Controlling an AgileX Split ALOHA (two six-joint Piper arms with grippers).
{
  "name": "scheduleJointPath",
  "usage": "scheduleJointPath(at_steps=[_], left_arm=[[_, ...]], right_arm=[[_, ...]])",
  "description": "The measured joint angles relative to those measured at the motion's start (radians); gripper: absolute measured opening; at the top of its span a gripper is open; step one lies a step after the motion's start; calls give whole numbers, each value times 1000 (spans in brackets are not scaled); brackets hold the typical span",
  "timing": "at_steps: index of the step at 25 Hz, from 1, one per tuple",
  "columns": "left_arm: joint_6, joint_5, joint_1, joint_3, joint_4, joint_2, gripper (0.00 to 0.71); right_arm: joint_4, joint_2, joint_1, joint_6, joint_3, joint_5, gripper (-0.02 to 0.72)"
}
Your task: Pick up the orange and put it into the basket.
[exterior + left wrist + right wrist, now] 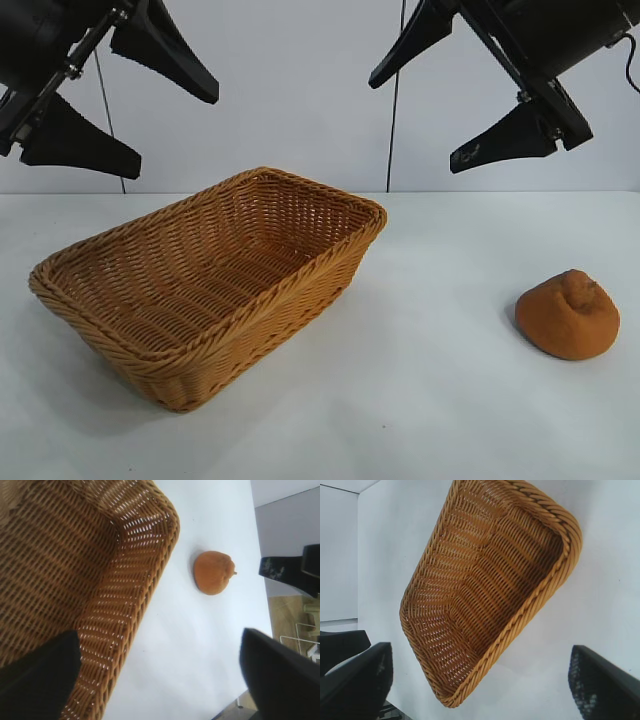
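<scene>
Two things are sitting on the white bench (420, 420): the wicker basket (150, 350), lying empty toward the left arm's side, and the orange (568, 315), resting knob-up well apart from it, below the right arm. Both arms are hanging high above; the left end effector (118, 95) and right end effector (462, 88) are holding their fingers spread apart, gripping nothing, probably readying for a descent toward the fruit.
</scene>
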Motion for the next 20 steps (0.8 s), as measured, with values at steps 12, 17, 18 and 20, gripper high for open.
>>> scheduleJointPath(at_steps=[12, 17, 18, 20], left_arm=[[0, -26, 0, 0, 2, 0, 616], [0, -128, 0, 0, 2, 0, 616], [0, -139, 0, 0, 2, 0, 616], [0, -152, 0, 0, 2, 0, 616]], right_arm=[[0, 0, 0, 0, 0, 0, 652], [0, 0, 0, 0, 0, 0, 652], [0, 0, 0, 0, 0, 0, 652], [0, 0, 0, 0, 0, 0, 652]])
